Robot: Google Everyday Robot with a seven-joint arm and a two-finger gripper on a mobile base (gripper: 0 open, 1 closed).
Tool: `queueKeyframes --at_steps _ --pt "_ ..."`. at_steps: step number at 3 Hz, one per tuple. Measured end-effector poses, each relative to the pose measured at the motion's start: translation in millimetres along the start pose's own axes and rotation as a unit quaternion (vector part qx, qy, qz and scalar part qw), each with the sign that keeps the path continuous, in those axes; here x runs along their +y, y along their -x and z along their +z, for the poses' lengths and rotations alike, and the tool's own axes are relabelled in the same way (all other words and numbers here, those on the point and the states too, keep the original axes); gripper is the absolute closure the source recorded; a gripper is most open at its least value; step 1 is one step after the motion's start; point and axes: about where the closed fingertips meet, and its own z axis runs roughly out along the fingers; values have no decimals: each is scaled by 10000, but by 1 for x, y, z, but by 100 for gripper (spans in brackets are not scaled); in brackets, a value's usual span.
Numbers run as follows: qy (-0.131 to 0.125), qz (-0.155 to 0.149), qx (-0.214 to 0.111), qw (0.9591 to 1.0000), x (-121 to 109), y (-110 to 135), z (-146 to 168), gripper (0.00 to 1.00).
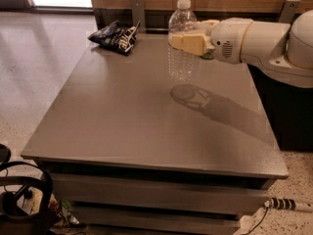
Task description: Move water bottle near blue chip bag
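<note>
A: One step to go, by the look of it. Bottle [180,23] up off the table [122,126], top centre of frame, clamped at mid-body in the gripper [183,40].

B: Clamped for sure?

A: Yes. Cream fingers [191,42] closed round the ribbed waist, base hanging clear above its own shadow.

B: Target?

A: Bag [115,35], upper left, lying flat near the far edge, apart from the bottle.

B: How best to finish, then?

A: Carry toward frame left, upright and level, low over the top. Stop just short of the foil, never on it. Lower to a flat, full landing, then open wide and draw back toward the right without brushing the cap.

B: Any risk?

A: Thin plastic, probably light. Likely to tip if released while tilted or nudged on the retreat.

B: Anything in the way?

A: Nothing between bottle and bag but bare grey top. Metal bracket [138,12] against the wall just behind the bag, so worth staying forward of it. Cables [281,204] on the floor, lower right, well out of the path.
</note>
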Motion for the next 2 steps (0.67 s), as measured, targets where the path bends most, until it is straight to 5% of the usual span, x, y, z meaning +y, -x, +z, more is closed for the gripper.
queueKeyframes --at_steps 1,2 --pt "-301 -245 -80 9992 -46 23 76 100" --pt "-301 -245 -80 9992 -46 23 76 100"
